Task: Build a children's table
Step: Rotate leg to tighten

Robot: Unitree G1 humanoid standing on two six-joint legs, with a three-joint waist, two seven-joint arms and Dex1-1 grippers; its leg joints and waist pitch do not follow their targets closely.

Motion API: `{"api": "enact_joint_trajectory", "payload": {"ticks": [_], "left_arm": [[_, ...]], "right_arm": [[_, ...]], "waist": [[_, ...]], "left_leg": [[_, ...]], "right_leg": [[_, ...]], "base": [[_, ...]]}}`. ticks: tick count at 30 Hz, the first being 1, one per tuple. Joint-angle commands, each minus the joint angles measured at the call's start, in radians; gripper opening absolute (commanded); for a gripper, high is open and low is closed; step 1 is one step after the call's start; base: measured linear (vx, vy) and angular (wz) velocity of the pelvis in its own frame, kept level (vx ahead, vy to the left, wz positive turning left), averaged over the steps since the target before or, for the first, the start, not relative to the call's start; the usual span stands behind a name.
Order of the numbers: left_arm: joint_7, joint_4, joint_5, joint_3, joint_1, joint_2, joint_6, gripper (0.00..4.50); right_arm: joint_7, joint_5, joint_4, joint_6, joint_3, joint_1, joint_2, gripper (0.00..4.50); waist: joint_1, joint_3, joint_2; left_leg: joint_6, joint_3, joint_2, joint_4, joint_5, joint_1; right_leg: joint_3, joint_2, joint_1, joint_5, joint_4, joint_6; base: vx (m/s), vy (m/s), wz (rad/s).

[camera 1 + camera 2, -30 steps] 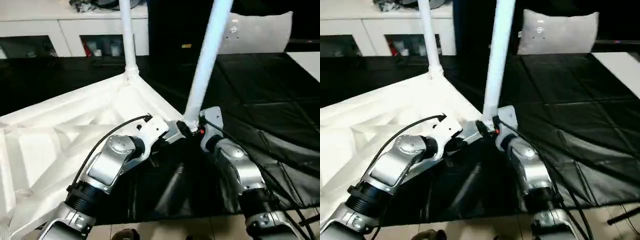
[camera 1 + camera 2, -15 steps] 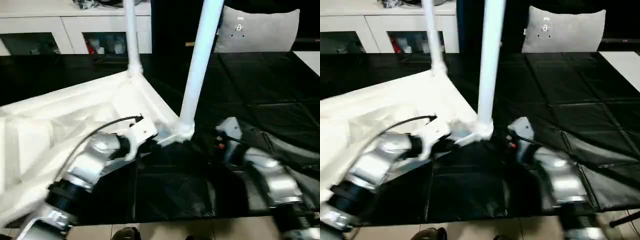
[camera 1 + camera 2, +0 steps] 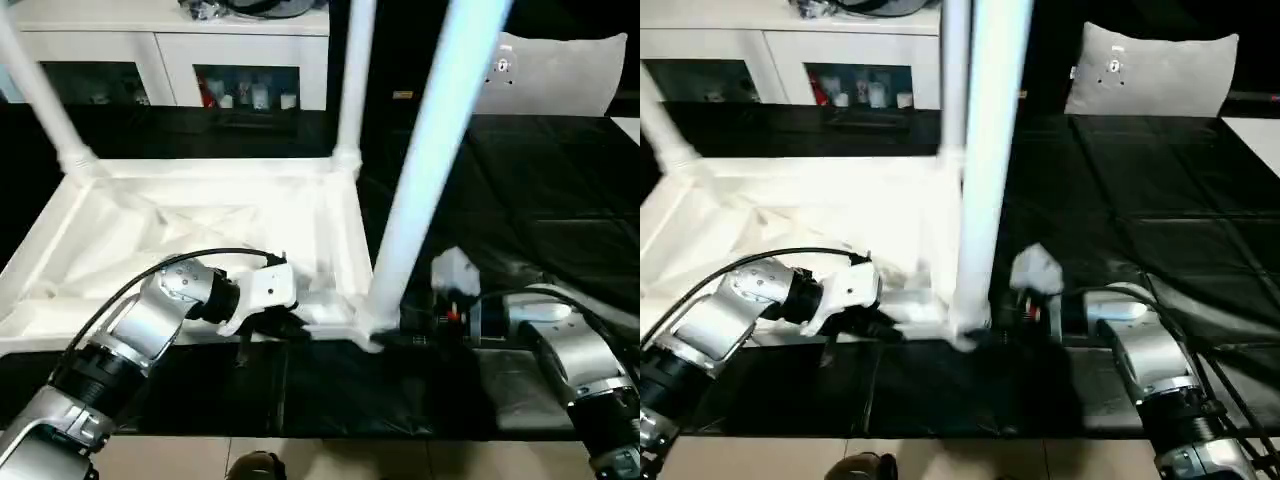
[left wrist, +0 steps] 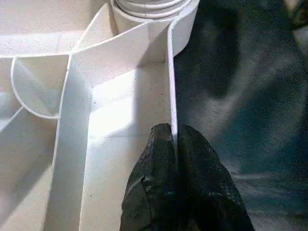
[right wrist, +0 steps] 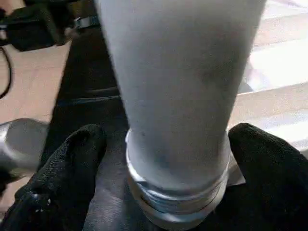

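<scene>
Top: the white top [image 3: 200, 230] lies upside down on the black mat [image 3: 560, 200], ribs facing up; its long axis runs left to right across the head views, and one near corner is between the two grippers.

Legs: three legs are visible, all standing up from corner sockets. One leg [image 3: 40, 95] is at the far left corner, one leg [image 3: 352, 80] at the far right corner, and the near leg [image 3: 430, 170] at the near right corner. The fourth leg cannot be seen, and the near left corner of the top is out of frame at the left.

Near leg, key relation: it rises just ahead of the right gripper [image 5: 163, 159], base between the two black fingers [image 5: 72, 159], and its long axis is close to upright, leaning a little. The right arm is clearly the nearer one to it.

Right gripper: the fingers are apart, one on each side of the leg base [image 5: 178, 202]; they look not to press it, though a light touch cannot be ruled out.

Left gripper: the left gripper [image 4: 175, 144] is clamped on the thin near edge wall [image 4: 171, 86] of the top, a little along from the near right socket [image 4: 154, 14].

Judgement: the left arm seems to steady the top while the right arm attends the near leg; seating in the socket looks done or almost done.

Cushion: one grey-white cushion [image 3: 560, 70] at the far right edge of the mat, well apart from the top.
</scene>
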Motion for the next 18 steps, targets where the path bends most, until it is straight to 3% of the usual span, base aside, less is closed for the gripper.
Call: {"api": "enact_joint_trajectory", "payload": {"ticks": [1,18], "left_arm": [[-0.062,-0.006,0.003,-0.040,-0.019,0.008,-0.031,0.00],[-0.051,0.031,0.018,-0.031,-0.032,-0.013,-0.053,0.00]], "right_arm": [[0.017,0.009,-0.006,-0.001,0.012,-0.010,-0.004,4.29],[0.035,0.006,0.002,0.042,0.023,-0.014,0.010,2.88]], "waist": [[-0.004,-0.071,-0.006],[-0.001,-0.069,-0.008]], "left_leg": [[0.024,-0.020,0.066,-0.066,-0.335,0.037],[0.016,-0.021,0.067,-0.068,-0.349,0.039]], "right_leg": [[0.045,-0.077,0.031,-0.298,-0.072,-0.211],[0.044,-0.078,0.029,-0.323,-0.073,-0.205]], "base": [[0.000,0.000,0.00],[0.000,0.000,0.00]]}}
